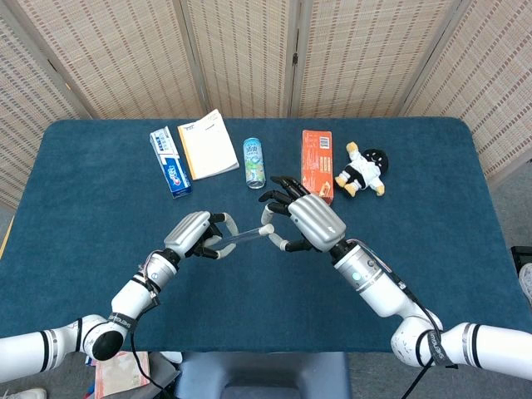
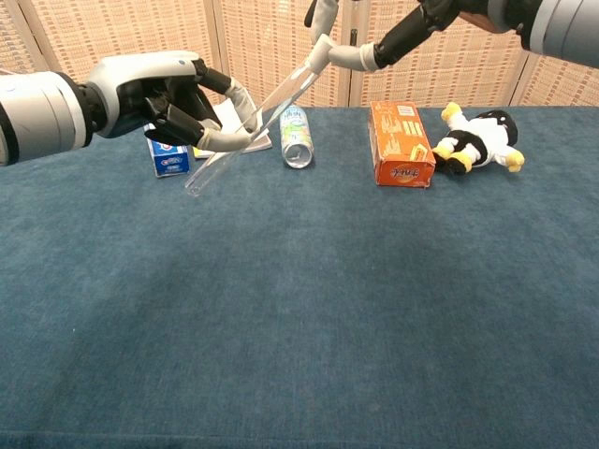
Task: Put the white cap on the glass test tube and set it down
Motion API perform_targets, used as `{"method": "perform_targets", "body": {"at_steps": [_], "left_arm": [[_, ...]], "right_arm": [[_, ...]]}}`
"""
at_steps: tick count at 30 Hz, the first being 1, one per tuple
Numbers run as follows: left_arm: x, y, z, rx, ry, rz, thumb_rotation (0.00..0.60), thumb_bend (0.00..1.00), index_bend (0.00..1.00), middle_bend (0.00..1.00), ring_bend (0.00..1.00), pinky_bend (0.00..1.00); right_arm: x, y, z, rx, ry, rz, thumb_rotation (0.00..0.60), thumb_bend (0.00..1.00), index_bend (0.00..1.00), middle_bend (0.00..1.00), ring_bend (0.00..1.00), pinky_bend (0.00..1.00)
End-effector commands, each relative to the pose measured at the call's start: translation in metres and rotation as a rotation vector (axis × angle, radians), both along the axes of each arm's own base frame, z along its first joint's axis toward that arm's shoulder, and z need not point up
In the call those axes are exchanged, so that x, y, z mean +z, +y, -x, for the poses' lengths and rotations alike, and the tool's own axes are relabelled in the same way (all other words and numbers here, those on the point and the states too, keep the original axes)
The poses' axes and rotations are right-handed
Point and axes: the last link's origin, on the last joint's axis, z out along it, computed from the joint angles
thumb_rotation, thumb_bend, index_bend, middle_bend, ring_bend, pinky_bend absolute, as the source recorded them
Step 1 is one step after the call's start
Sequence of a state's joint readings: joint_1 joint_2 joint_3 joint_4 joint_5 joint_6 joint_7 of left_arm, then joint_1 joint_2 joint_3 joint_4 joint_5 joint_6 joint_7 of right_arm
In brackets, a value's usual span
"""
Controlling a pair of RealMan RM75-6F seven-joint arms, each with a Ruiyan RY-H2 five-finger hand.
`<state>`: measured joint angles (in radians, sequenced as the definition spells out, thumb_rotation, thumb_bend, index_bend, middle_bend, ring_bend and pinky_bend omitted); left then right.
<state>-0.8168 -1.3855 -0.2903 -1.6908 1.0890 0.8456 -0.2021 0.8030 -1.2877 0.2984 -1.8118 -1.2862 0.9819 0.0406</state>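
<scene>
A dark teal cloth covers the table; behind it stand beige woven screens. The box is orange, the toothpaste carton blue and white, the plush toy black, white and yellow, the cap white

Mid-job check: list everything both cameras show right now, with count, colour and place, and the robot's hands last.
Glass test tube: one, clear, tilted above the table, in the left hand.
White cap: one, at the tube's upper end, in the right hand.
Toothpaste box: one, blue-white, rear left.
Notepad: one, white-yellow, beside it.
Can: one, pale green, rear centre, lying.
Orange box: one, right of can.
Plush toy: one, black-white, rear right.
Table: blue cloth.
Left hand: grips tube.
Right hand: holds cap.
</scene>
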Motion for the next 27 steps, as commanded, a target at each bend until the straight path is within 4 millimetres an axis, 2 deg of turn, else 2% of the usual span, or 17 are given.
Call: {"method": "perform_targets", "body": {"at_steps": [1, 27], "left_arm": [[0.000, 0.000, 0.000, 0.001, 0.002, 0.001, 0.600, 0.35, 0.58, 1.00, 1.00, 1.00], [0.000, 0.002, 0.002, 0.008, 0.008, 0.005, 0.600, 0.34, 0.58, 1.00, 1.00, 1.00]], "right_arm": [[-0.001, -0.001, -0.001, 0.000, 0.000, -0.001, 0.600, 0.57, 0.64, 0.25, 0.02, 0.02], [-0.017, -0.002, -0.003, 0.000, 0.027, -0.030, 0.600, 0.57, 0.64, 0.25, 0.02, 0.02]]}}
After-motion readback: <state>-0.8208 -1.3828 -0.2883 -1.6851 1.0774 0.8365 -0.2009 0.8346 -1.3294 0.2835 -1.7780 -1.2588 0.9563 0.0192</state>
